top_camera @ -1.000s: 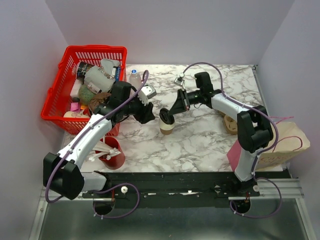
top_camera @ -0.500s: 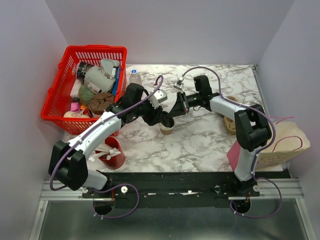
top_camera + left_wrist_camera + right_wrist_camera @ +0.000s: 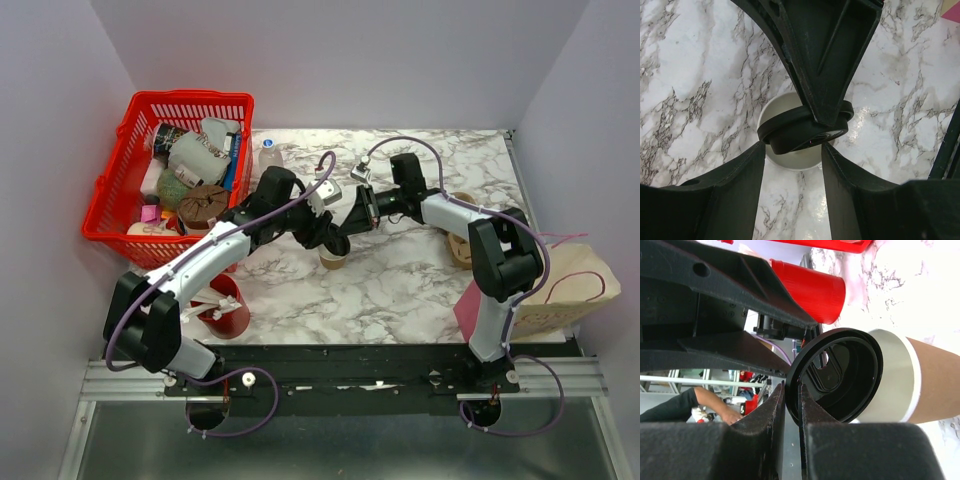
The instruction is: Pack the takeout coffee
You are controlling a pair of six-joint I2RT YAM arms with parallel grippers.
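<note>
The tan paper cup [image 3: 334,261] stands upright mid-table; its pale rim shows in the left wrist view [image 3: 776,106] and its kraft wall in the right wrist view [image 3: 937,385]. My right gripper [image 3: 346,229] is shut on the edge of the black lid [image 3: 840,375] and holds it tilted over the cup's mouth. The lid [image 3: 800,132] is not seated flat. My left gripper [image 3: 792,150] is open just above the cup, one finger on each side, touching nothing. In the top view it [image 3: 324,238] sits right beside the right gripper.
A red basket [image 3: 120,190] of mixed items is at the far left. A red cup of white sticks [image 3: 228,310] stands near the left arm's base. A brown pulp carrier [image 3: 460,245], a paper bag [image 3: 565,290] and a pink card [image 3: 470,310] are at the right.
My left arm has shifted a little right from beside the cup until its open gripper is over it. My right gripper has stayed over the cup with the lid.
</note>
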